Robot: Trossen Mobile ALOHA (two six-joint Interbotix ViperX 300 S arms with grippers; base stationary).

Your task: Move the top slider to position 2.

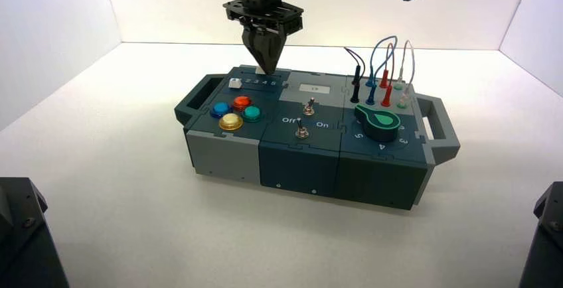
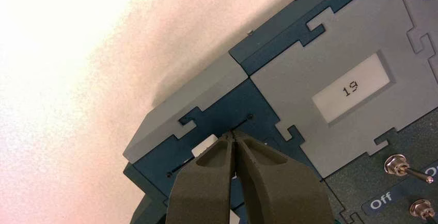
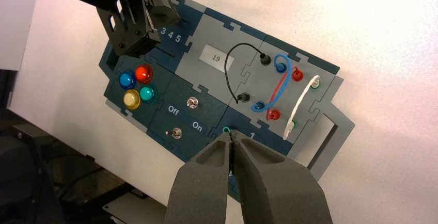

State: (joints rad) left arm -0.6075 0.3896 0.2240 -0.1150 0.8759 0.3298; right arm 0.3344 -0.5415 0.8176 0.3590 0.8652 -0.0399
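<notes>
Pale tabletop (image 1: 146, 235); left hand (image 1: 267, 70) angled down, closed, beside top slider (image 2: 205, 145); right hand (image 3: 231, 137) raised, closed

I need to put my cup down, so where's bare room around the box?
Bare table lies left of and in front of the box. It's crowded at the top slider, under the left gripper.

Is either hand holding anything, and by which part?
Nothing held. Left hand: shut, tip beside the top slider, not gripping it. Right hand: shut, empty, above the box.
</notes>
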